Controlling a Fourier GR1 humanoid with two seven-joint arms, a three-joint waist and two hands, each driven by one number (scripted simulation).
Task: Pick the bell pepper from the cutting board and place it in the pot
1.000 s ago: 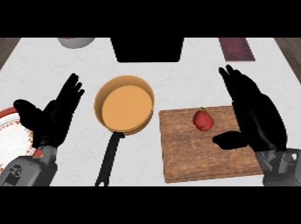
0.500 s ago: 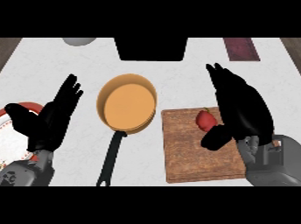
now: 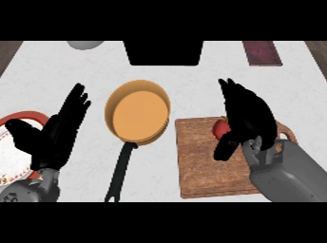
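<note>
The red bell pepper [image 3: 221, 127] lies near the far edge of the brown wooden cutting board [image 3: 216, 171], which sits at the counter's near right. The right hand [image 3: 247, 118] is over it and hides part of it; its fingers are straight and spread, the thumb hanging toward the board's middle, nothing gripped yet.

To do this step well, I judge the hand should settle lower with the pepper between thumb and fingers, then curl round its widest part before lifting, since a smooth rounded pepper will likely roll away from a glancing touch. The lift should clear the board's edge before swinging left.

The orange round pan with a long black handle [image 3: 138, 114] stands just left of the board, near the counter's middle, and holds nothing. The white plate with a red patterned rim [image 3: 1, 152] at the near left edge looks bare too.

The left hand [image 3: 54, 133] rests open beside that plate, fingers up.
</note>
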